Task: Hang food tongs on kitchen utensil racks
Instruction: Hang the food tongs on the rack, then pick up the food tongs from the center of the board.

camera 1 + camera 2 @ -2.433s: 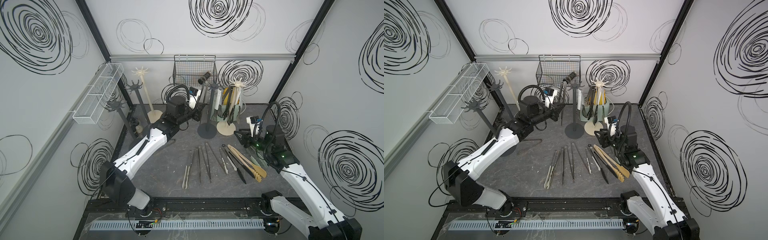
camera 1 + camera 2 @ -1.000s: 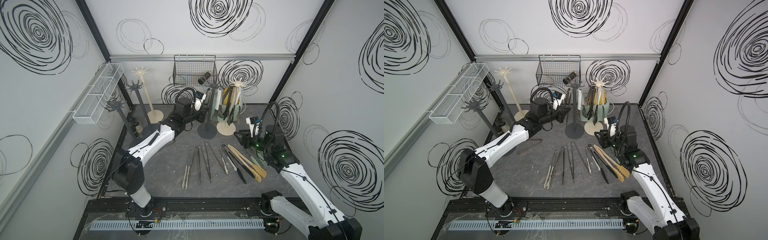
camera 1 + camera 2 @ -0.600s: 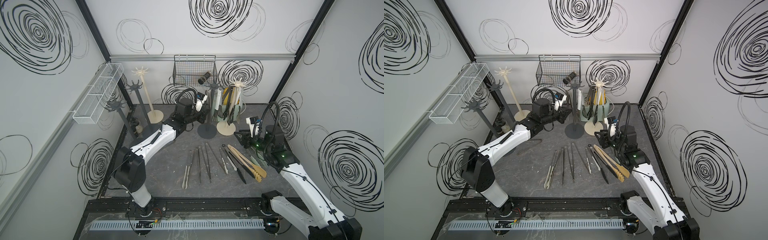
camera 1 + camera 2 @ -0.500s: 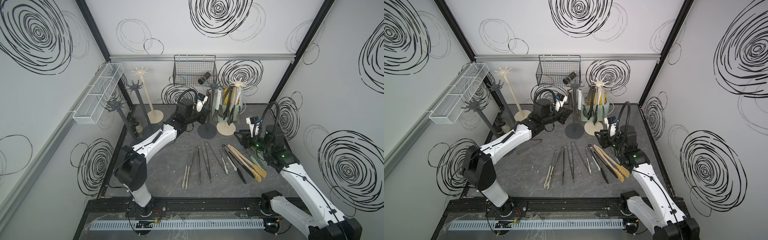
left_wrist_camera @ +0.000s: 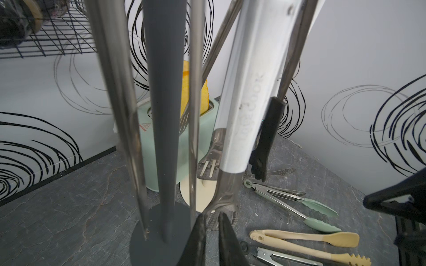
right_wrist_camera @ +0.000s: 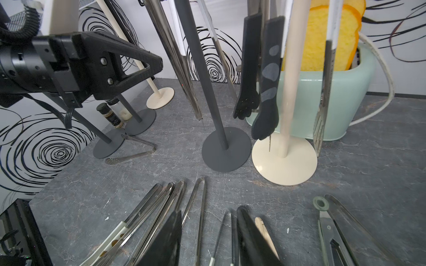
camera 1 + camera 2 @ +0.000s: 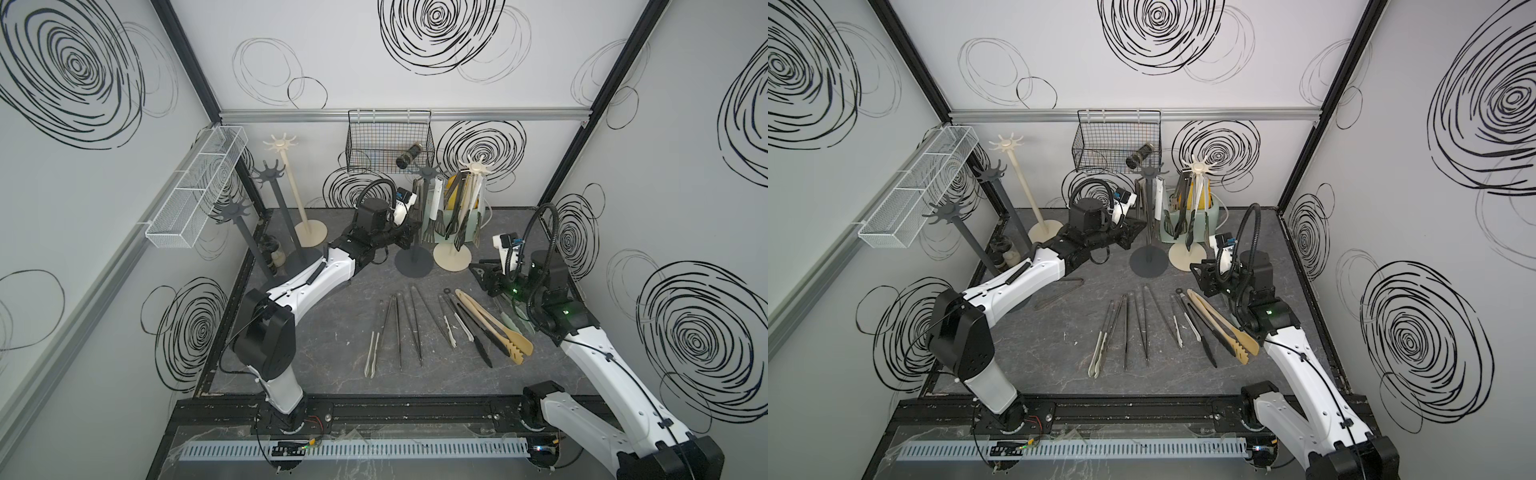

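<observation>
Near the front edge of the table (image 7: 332,353), a row of tongs (image 7: 415,328) lies fanned out side by side, with a wooden pair (image 7: 494,326) at its right end. The right arm (image 7: 590,357) rises from the front right corner with its elbow bent and its wrist tipped down. The right gripper (image 6: 208,213) hangs high above the far ends of that row, jaws partly open and empty.

The left arm (image 7: 316,278) stretches low from the front left corner toward the back middle. There the left gripper (image 5: 212,215) sits beside the pole of a dark grey rack (image 5: 164,115). Its jaws are parted by a narrow slit and grip nothing. The toothed tips of white-handled tongs (image 5: 249,103) hanging on that rack lie just past them.

A cream rack (image 6: 284,165) just beside it carries more hanging tongs. Three more racks (image 7: 279,208) stand at the back left corner.
</observation>
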